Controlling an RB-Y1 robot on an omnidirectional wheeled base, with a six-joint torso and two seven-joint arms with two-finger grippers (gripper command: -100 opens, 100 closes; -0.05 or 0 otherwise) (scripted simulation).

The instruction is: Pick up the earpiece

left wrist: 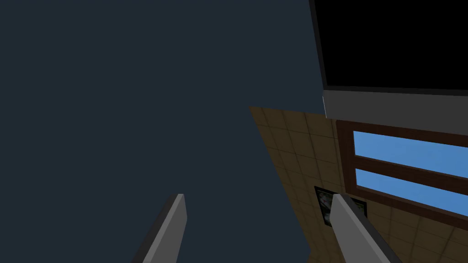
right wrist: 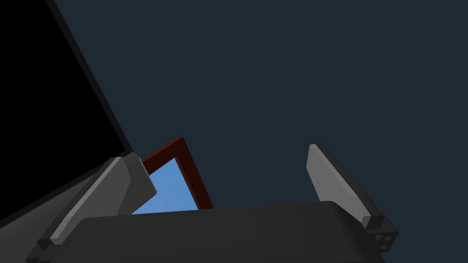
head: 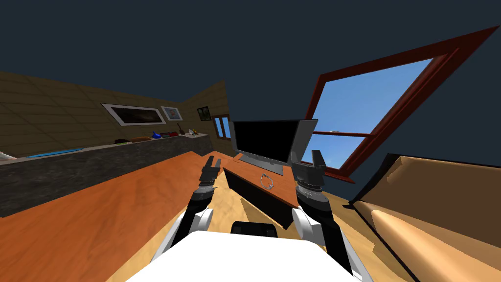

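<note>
Nearest me, both arms are up with the hands aimed up and forward: the left gripper [head: 213,163] hangs before the desk's left front corner and the right gripper [head: 306,159] over its right end, each one open and empty. Between them, and lower than both, the desk [head: 281,192] carries the earpiece [head: 266,181]. It is a small grey loop lying flat about midway along the top, nearer the front edge than the back, just ahead of the foot of the black screen [head: 264,139]. It looks a little longer front to back than across, though that is hard to tell. I judge the right hand the nearer, so the coming move is to tip it down and bring it inward to its left. The head view places the earpiece on the desk; the wrist views give the parted fingers [left wrist: 176,228] of the left hand and those of the right [right wrist: 329,173], with the screen's edge beyond them
</note>
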